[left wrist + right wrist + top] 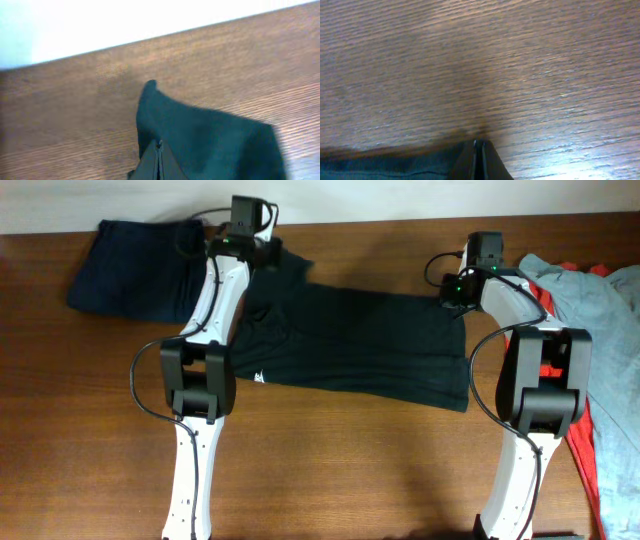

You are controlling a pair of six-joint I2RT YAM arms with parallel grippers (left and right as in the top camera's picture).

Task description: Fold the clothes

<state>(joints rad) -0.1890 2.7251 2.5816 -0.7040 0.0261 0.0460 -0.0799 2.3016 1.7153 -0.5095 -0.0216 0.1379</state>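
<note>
A black T-shirt [350,340] with a small white mark [262,377] lies spread sideways on the wooden table. My left gripper [262,255] is at its far left part by a sleeve and is shut on the cloth. In the left wrist view the fingers [159,150] are pressed together on dark cloth [215,145], which peaks up beyond them. My right gripper [450,295] is at the shirt's far right corner. Its fingers [479,150] are shut at the edge of the cloth [395,167].
A folded navy garment [135,265] lies at the far left. A pale grey-blue garment [600,330] lies over a red one [585,440] at the right edge. Bare wood table [380,470] runs along the front between the arm bases.
</note>
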